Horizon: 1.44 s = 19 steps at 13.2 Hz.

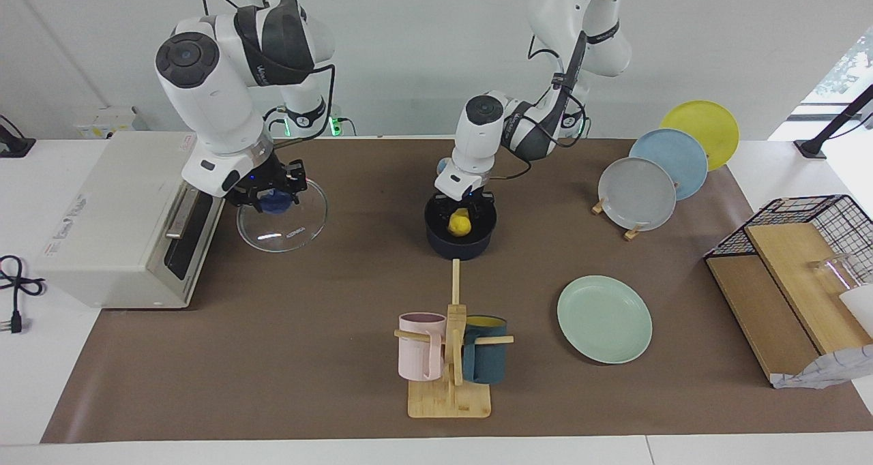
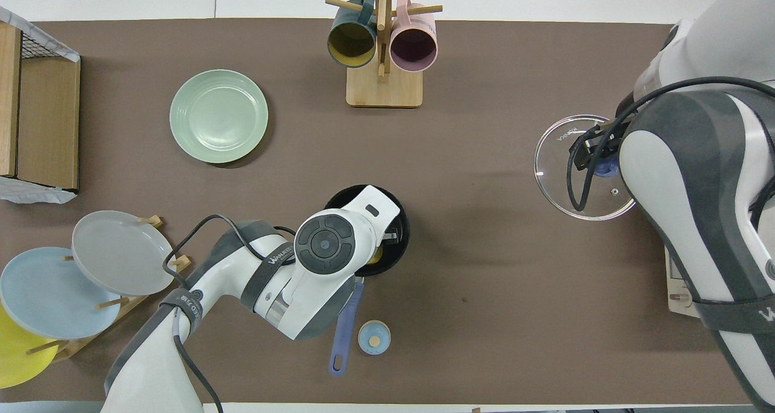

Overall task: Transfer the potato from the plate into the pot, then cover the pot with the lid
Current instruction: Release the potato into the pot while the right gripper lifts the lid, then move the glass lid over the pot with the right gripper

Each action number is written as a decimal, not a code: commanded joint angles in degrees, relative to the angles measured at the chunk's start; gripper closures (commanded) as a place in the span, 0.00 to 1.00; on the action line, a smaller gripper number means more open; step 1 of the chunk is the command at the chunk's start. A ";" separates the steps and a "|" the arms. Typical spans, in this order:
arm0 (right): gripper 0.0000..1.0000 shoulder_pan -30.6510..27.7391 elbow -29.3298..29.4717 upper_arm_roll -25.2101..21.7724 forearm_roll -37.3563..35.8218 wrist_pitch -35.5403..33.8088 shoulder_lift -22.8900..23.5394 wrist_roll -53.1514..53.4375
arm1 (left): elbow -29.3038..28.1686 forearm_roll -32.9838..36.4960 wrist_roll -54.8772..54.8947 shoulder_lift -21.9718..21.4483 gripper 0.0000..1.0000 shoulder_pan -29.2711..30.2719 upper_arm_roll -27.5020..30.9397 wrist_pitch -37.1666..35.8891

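The yellow potato (image 1: 461, 225) is inside the mouth of the dark navy pot (image 1: 436, 238), between the fingers of my left gripper (image 1: 464, 214), which reaches down into the pot. In the overhead view the left arm covers most of the pot (image 2: 402, 231); its blue handle (image 2: 345, 328) points toward the robots. The mint-green plate (image 1: 604, 319) (image 2: 218, 115) lies bare, farther from the robots than the pot. The glass lid (image 1: 290, 232) (image 2: 563, 158) is held up well above the table. My right gripper (image 1: 273, 199) (image 2: 602, 161) holds it by its blue knob (image 1: 274, 204).
A wooden mug rack (image 1: 450, 356) with a pink and a teal mug stands farther from the robots than the pot. A plate rack (image 1: 648, 172), a wire basket with boards (image 1: 791, 267), a white appliance (image 1: 116, 219) and a small blue-and-tan knob object (image 2: 374, 337) are also present.
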 commanded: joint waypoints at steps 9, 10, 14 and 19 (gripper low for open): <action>1.00 5.79 4.40 0.38 0.08 -0.96 1.37 8.24 | 24.61 1.09 10.43 -7.13 0.00 11.42 1.68 -35.23; 1.00 7.55 5.99 0.38 0.35 -0.78 2.51 12.53 | 26.37 1.00 13.93 -8.36 0.00 15.01 1.68 -37.95; 1.00 18.97 7.06 1.35 1.93 7.28 6.20 30.38 | 33.76 1.18 27.91 -8.90 0.00 26.10 1.68 -48.34; 1.00 29.80 6.97 1.35 1.14 15.11 12.35 44.21 | 33.16 1.53 39.71 -12.77 0.00 32.89 1.59 -49.85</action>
